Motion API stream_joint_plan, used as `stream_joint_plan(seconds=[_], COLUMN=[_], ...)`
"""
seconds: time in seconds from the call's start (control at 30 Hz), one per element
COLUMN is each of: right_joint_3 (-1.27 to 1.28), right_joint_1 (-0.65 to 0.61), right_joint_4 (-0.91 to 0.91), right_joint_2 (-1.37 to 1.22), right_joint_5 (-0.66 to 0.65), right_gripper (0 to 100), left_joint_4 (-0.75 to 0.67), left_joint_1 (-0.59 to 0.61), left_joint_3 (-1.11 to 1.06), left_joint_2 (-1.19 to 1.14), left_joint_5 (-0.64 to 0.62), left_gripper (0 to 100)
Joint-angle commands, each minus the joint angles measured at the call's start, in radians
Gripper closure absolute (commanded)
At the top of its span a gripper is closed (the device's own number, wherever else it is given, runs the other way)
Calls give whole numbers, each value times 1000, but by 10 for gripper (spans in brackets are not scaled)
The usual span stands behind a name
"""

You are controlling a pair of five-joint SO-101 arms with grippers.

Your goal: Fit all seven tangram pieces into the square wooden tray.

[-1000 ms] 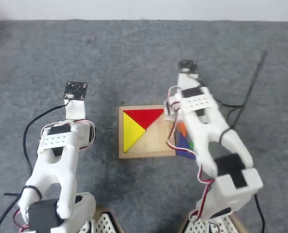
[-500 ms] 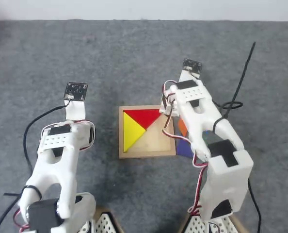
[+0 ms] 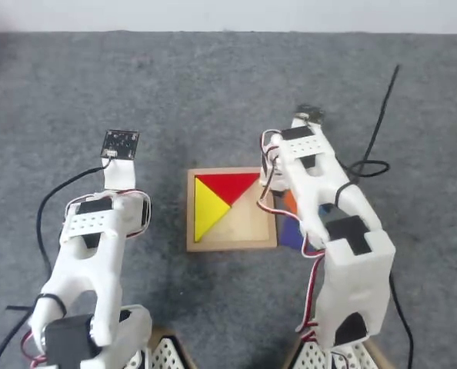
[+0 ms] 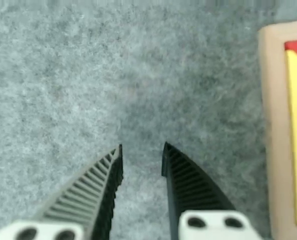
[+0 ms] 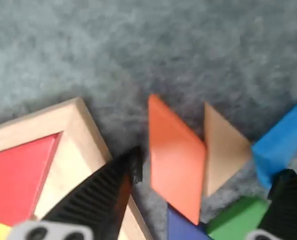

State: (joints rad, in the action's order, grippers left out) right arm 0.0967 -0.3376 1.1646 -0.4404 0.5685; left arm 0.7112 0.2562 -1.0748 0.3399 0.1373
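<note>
Right gripper (image 5: pixel 212 165) is spread wide, hanging over the loose pieces just beside the tray (image 3: pixel 232 244). One finger is at the tray's rim, the other out by the blue piece (image 5: pixel 281 140). Between them there's an orange parallelogram (image 5: pixel 176 157) touching a tan triangle (image 5: pixel 223 147), and a green piece (image 5: pixel 233 215) close by. Left gripper (image 4: pixel 142 149) is only slightly parted, over the grey mat (image 4: pixel 63 75) on the tray's other side. The tray has a red triangle (image 3: pixel 227 187) and a yellow triangle (image 3: pixel 208 209) in it.

Tray (image 3: pixel 248 224): red triangle (image 3: pixel 228 187), yellow triangle (image 3: pixel 208 211) (orange piece (image 5: pixel 176 155) outside).
</note>
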Motion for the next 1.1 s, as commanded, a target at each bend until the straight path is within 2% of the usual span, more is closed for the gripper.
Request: stream_joint_plan(seconds=[0.0,0.2,0.4,0.57,0.87,1.0,1.07], right_joint_3=[5,8,6,5,-12,-11,-11], right_joint_1=[-59,10,7,8,54,61,56], right_joint_4=[30,56,88,82,91,124,150], right_joint_2=[38,2,4,-4,5,-7,-10], right_joint_5=[11,-3,-219,-321,-387,-657,-658], right_gripper=[597,625,807,883,898,895,896], left_joint_4=[-18,-18,-20,-20,-20,-20,-20], left_joint_1=[-6,-6,-6,-6,-6,-6,-6], left_joint_3=[4,4,4,4,4,4,4], left_joint_2=[6,6,6,6,6,6,6], left_joint_5=[6,6,6,6,6,6,6], left_gripper=[877,877,877,877,877,877,877])
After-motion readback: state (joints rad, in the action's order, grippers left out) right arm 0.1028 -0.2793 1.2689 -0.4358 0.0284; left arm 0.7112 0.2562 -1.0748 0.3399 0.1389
